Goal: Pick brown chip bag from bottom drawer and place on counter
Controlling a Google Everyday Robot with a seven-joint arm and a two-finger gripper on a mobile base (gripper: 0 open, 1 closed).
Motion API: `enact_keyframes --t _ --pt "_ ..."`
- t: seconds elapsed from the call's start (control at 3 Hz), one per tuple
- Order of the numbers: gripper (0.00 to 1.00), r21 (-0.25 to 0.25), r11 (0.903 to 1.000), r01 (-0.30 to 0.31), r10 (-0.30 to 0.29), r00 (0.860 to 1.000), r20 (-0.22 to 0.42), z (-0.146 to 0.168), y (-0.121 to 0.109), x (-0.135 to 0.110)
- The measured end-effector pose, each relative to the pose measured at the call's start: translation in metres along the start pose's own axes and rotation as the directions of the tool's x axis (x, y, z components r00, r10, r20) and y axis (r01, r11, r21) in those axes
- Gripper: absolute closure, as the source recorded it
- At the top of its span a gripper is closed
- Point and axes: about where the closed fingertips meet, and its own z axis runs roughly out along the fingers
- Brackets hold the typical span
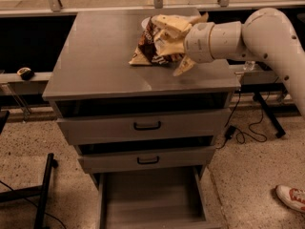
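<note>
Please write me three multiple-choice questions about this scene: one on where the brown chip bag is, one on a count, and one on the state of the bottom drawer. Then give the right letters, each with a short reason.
1. Where is the brown chip bag?
A. In the bottom drawer
B. Over the counter, at the gripper
C. On the floor

2. How many black handles show on the drawers?
A. One
B. Four
C. Two

3. The bottom drawer is:
A. pulled out
B. shut
C. lifted onto the counter

Answers:
1 B: the bag is against the gripper, above the grey counter.
2 C: each of the two upper drawers has one handle.
3 A: the bottom drawer stands out, and its bare floor is in view.
</note>
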Motion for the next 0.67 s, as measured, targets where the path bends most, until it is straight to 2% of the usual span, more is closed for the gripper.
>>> enact_keyframes --t 0.33,0.67 --pt "0.00 -0.050 0.9986 -0.020 0.018 0.999 -0.029 -0.030 0.016 0.011" --pt "0.00 -0.062 0.9959 -0.065 0.060 0.995 -0.082 -0.078 0.025 0.014"
